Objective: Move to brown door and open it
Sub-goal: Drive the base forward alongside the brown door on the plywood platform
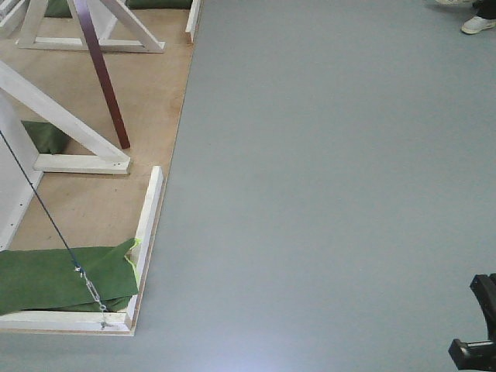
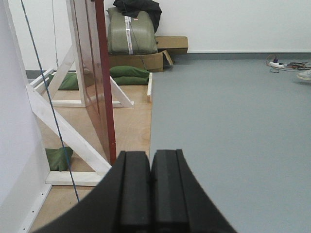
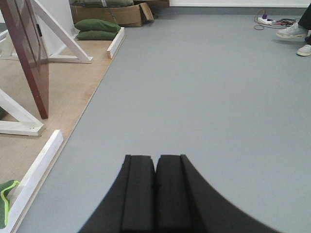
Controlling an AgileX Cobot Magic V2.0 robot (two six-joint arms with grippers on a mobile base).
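Jaws on the left gripper (image 2: 150, 155) are pressing flat together with nothing between them, and the right gripper (image 3: 155, 159) is showing the same pinched-tight pair, both hanging over the grey floor (image 3: 204, 87). Looking outward, the brown door (image 2: 95, 73) is standing upright to the left and farther off, well apart from both grippers, its foot resting on the plywood platform (image 3: 73, 87). White braces (image 2: 63, 131) are propping up the frame around it. A thin blue cord (image 2: 51, 107) is running diagonally down past the near brace. Green sandbags (image 2: 129, 73) are lying at the platform's far end, with cardboard boxes (image 2: 170, 43) behind them. Far right, pale shoes (image 3: 291, 33) are showing.
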